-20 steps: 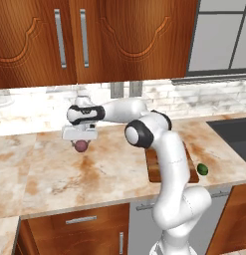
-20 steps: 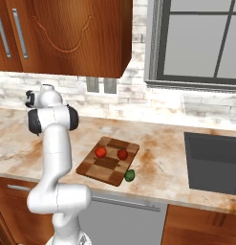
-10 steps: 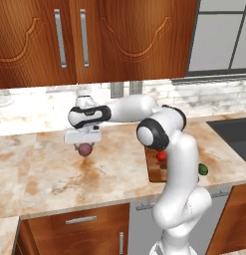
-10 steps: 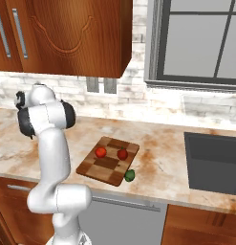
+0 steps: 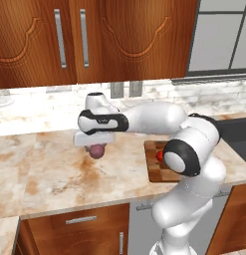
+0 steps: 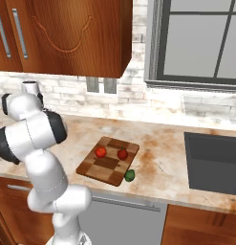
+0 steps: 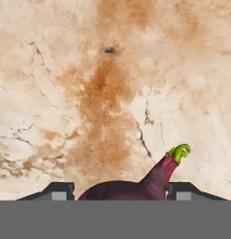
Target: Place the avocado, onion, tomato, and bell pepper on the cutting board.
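The gripper [image 7: 120, 190] pinches the onion [image 5: 97, 150] between both fingers [image 7: 58, 190], above the marble counter [image 5: 55, 174].

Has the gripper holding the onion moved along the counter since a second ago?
Yes. In the left base view the gripper with the onion has shifted slightly right, toward the cutting board, judged against the cabinet handles overhead.
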